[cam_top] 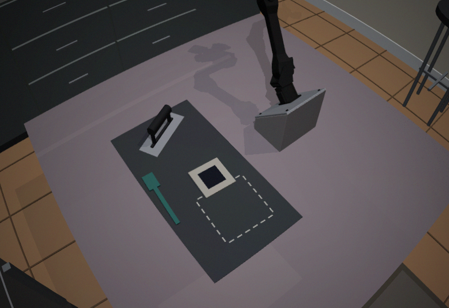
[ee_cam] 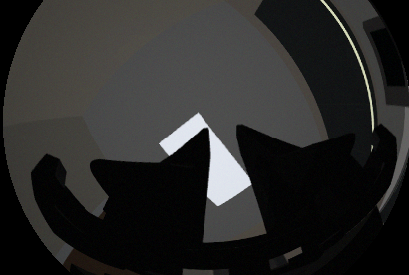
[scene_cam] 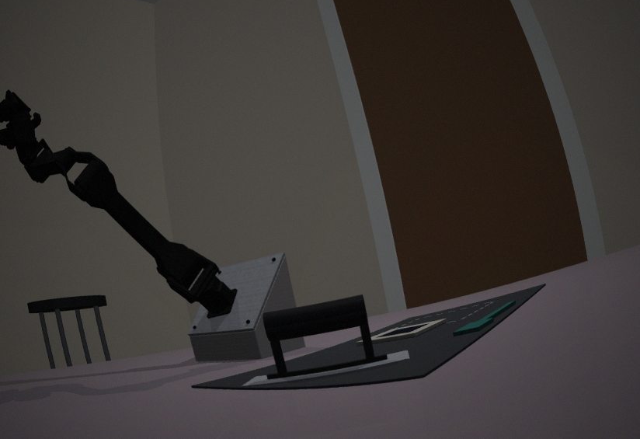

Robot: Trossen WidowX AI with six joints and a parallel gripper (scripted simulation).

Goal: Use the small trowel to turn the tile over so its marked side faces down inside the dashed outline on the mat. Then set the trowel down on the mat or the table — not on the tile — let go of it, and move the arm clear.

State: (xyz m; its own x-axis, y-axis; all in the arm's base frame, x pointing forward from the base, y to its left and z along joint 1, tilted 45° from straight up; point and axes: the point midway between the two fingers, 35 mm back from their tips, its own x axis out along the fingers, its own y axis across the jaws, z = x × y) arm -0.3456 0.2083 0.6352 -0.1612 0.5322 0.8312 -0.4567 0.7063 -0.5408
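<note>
The pale tile (cam_top: 211,176) (scene_cam: 408,329) lies flat on the dark mat (cam_top: 174,159) (scene_cam: 403,364), its dark square mark facing up. It overlaps one edge of the dashed outline (cam_top: 231,240). A teal tool (cam_top: 151,181) (scene_cam: 473,326) with a small square blade and a thin straight handle lies flat near the mat's left edge. A float-type trowel (cam_top: 159,119) (scene_cam: 314,317) with a grey blade and a raised black handle rests at the mat's far end. My gripper (ee_cam: 223,131) is partly open, with nothing between its fingertips. It is high above the table and far from both tools.
The grey wedge-shaped base (cam_top: 301,123) (scene_cam: 227,346) of the arm stands beside the mat. A dark cabinet (cam_top: 90,25) borders the table's far side. A stool (cam_top: 442,11) (scene_cam: 67,302) stands on the floor beyond. The wrist view faces the ceiling and its bright panel (ee_cam: 226,182).
</note>
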